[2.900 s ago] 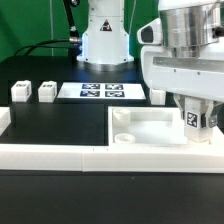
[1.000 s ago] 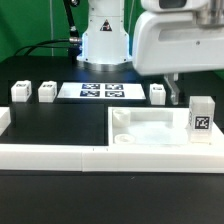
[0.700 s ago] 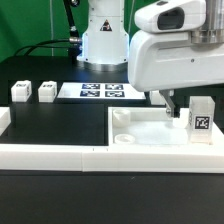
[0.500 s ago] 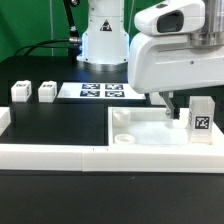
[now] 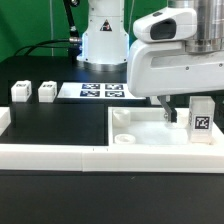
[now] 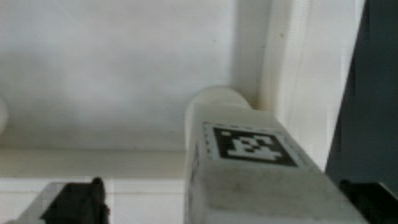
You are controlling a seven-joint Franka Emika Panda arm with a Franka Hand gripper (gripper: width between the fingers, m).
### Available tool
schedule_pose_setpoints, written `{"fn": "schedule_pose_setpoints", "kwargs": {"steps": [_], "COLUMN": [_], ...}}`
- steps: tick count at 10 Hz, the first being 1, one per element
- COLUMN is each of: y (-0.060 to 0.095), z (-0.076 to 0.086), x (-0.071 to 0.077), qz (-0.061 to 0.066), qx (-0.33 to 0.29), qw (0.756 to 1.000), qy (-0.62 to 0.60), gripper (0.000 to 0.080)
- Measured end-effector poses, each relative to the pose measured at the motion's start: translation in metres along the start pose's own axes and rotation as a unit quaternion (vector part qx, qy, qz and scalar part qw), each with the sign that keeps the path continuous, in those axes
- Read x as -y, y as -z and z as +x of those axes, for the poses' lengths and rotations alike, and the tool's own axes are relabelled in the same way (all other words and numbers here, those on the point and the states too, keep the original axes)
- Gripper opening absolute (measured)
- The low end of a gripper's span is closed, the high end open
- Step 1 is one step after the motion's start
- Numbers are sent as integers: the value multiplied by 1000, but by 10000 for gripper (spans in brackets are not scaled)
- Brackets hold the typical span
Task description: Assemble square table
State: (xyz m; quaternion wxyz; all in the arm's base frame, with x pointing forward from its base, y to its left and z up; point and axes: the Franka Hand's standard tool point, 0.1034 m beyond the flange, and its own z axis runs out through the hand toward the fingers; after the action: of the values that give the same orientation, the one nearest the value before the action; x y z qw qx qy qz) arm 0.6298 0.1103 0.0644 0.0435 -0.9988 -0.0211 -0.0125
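Square panel [image 5: 150,128]: is lying flat on the black tabletop [image 5: 70,122], toward the exterior view's right, with its raised rim facing up and a round socket showing at its near corner on that view's left.
Standing leg [image 5: 201,119]: is standing upright at the panel's corner on the exterior view's right, with its tag facing the camera. In the wrist view it is sitting close against the rim.
Tool [image 5: 177,109]: is hovering low over the panel beside that leg. Its fingertips [image 6: 77,200] are spread wide on either side of the leg and are gripping nothing.
Loose legs: one [image 5: 19,92] and another [image 5: 47,92] are sitting side by side on the tabletop at the exterior view's left, well apart from the panel.
Marker board [image 5: 100,91]: is lying flat just beside the two loose legs.
Border wall [image 5: 60,155]: is running along the near edge, touching the panel's front.
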Motion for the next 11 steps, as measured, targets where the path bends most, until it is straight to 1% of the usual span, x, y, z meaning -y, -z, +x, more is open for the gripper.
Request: {"fn": "schedule_pose_setpoints", "kwargs": {"steps": [1, 3, 4, 5, 6, 7, 8, 9, 10, 11], "y": [0, -1, -1, -1, -1, -2, -2, -2, -3, -3], "z": [0, 0, 0, 0, -1, -1, 2, 0, -1, -1], "x": [0, 0, 1, 1, 2, 2, 4, 5, 6, 4], "qz": [0, 0, 1, 2, 5, 5, 6, 6, 7, 13], "qx": [0, 0, 1, 1, 2, 1, -19, -31, -34, -33], "qw": [1000, 1000, 998, 996, 989, 984, 970, 949, 921, 895], "qy": [-6, -8, -65, -88, -146, -177, -244, -313, -387, -444], "gripper": [627, 283, 288, 288, 288, 288, 288, 288, 288, 288]}}
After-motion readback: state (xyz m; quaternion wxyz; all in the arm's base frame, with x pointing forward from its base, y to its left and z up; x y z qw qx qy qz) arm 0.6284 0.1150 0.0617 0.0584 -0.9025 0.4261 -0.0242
